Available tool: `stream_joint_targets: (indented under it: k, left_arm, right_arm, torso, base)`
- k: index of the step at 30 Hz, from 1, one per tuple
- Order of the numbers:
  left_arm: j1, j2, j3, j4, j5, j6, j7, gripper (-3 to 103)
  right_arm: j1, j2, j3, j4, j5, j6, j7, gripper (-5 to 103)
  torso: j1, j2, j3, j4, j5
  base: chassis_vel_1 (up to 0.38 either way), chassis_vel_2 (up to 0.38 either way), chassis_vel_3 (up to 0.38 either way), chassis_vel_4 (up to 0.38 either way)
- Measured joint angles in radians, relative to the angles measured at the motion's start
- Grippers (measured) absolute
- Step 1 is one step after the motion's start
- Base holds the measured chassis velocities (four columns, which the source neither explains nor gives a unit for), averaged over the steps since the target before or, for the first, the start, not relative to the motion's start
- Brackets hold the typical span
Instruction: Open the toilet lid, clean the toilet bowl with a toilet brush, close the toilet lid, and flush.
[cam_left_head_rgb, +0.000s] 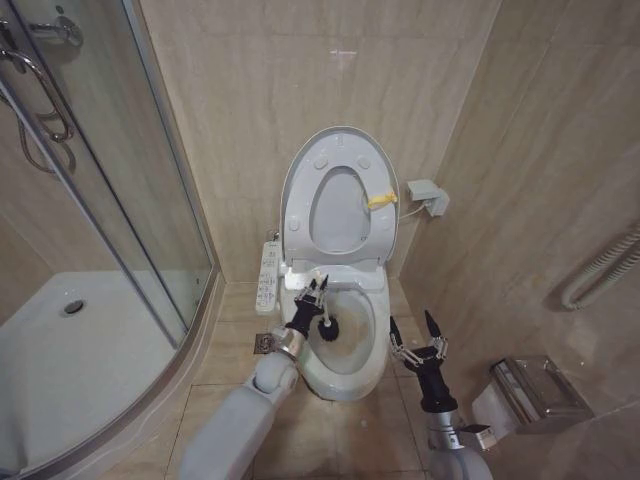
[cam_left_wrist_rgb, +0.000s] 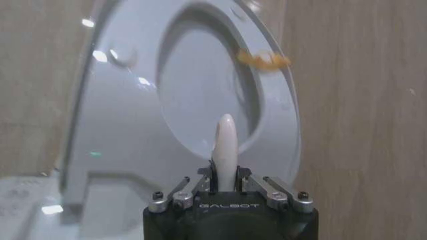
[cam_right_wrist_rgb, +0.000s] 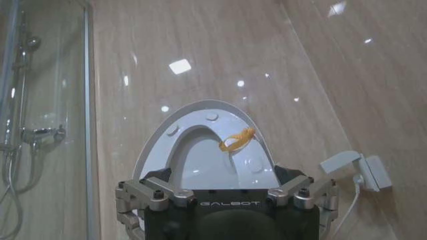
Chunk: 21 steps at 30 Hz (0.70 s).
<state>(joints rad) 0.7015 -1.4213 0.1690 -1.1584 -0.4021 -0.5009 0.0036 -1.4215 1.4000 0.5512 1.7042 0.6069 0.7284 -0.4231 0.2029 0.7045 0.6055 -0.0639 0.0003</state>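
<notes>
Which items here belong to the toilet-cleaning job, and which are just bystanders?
Job: toilet lid raised; toilet bowl; toilet brush, held by left claw; right claw, open beside the bowl.

Bystanders: remote panel, shower tray, wall socket, paper holder.

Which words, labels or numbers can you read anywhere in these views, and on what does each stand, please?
"GALBOT" on the body of the left gripper, which is shut on the toilet brush.
"GALBOT" on the body of the right gripper.
The control panel beside the toilet bowl carries button markings, too small to read.
</notes>
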Motion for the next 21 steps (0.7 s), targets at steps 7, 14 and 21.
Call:
stream_joint_targets:
  k: [7,14,21]
  left_arm:
    - [-0.056,-0.067,0.019,0.244,0.044,-0.129,0.044,21]
    - [-0.060,-0.117,-0.019,0.337,0.046,-0.177,0.113,21]
    - [-0.075,-0.114,0.029,0.254,-0.016,-0.175,0.121,21]
  right_arm:
    - [-0.010,0.017,0.004,0.008,-0.011,0.001,-0.001,100]
    - [-0.003,0.015,-0.008,-0.001,-0.023,0.002,-0.002,100]
    - [-0.012,0.010,-0.005,-0.001,-0.024,0.008,-0.006,100]
  torso:
    - [0.000,0.000,0.000,0.0001,-0.0003]
    - [0.000,0.000,0.000,0.0003,-0.0001]
    - [0.000,0.000,0.000,-0.0001,-0.0003]
  base:
    - [0.000,0.000,0.000,0.000]
    - [0.000,0.000,0.000,0.000]
    - [0.000,0.000,0.000,0.000]
